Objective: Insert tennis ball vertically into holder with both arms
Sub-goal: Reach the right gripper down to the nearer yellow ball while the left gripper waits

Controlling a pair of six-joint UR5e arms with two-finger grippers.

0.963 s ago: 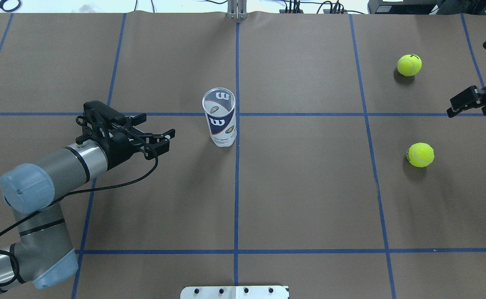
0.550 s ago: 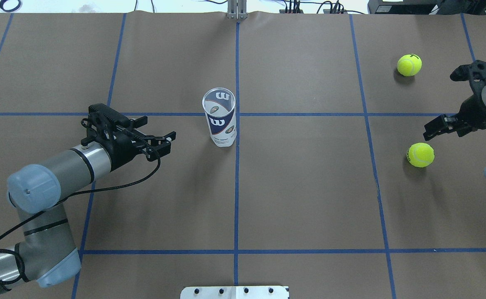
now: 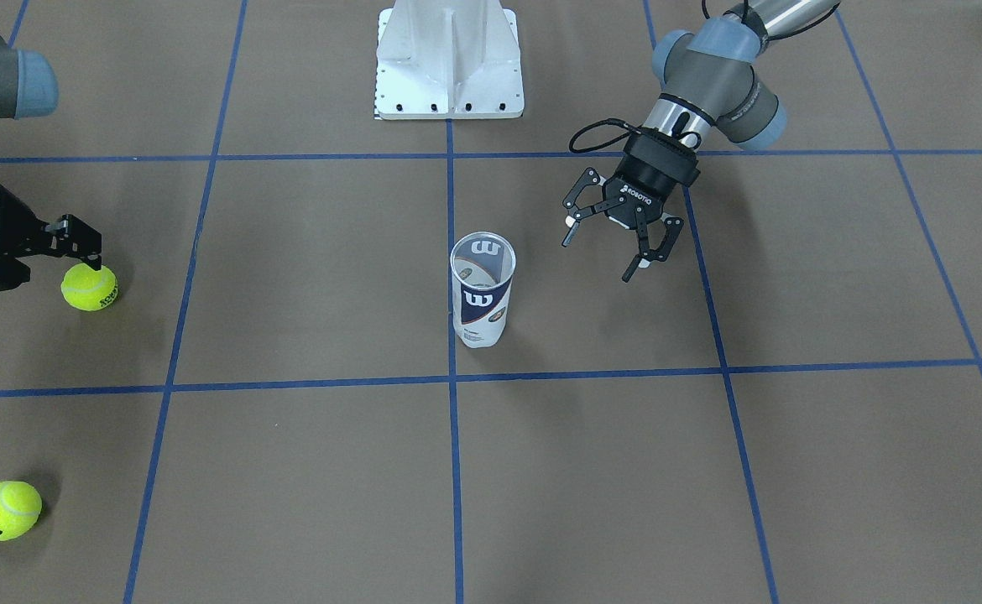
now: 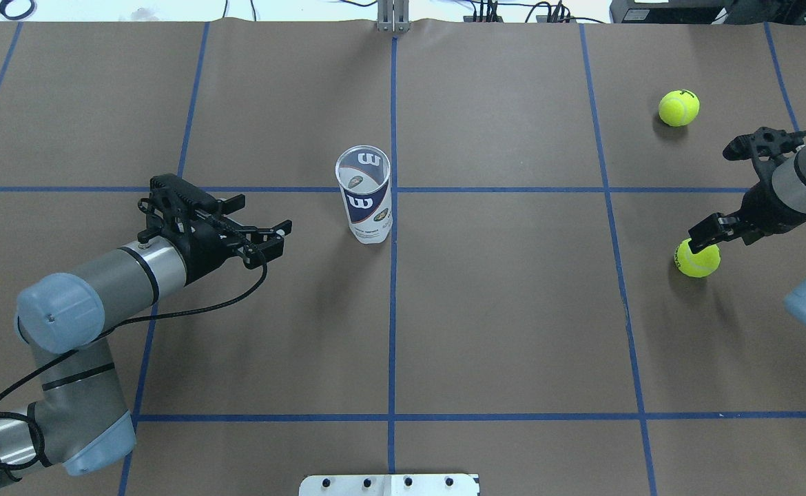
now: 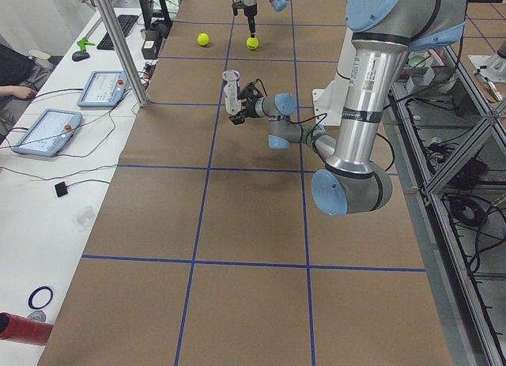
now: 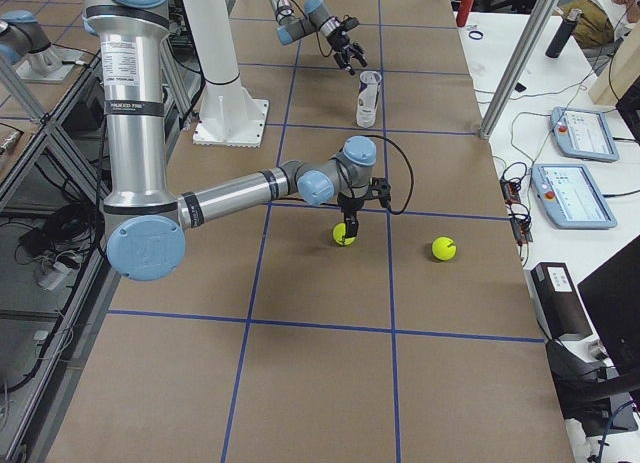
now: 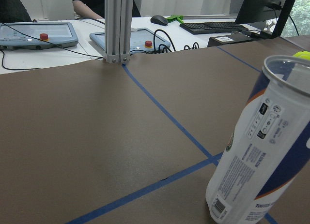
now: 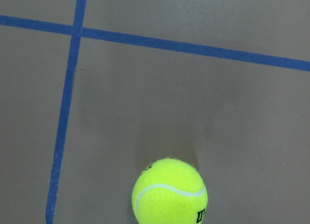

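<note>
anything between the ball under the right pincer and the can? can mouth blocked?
Nothing visible. Between the near tennis ball, under the right pincer, and the holder lies only brown table paper. The other ball sits farther back, off that line; the left pincer is on the holder's far side. Its mouth is open.

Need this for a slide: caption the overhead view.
Left gripper open near the upright holder; right gripper at the nearer tennis ball.
</note>
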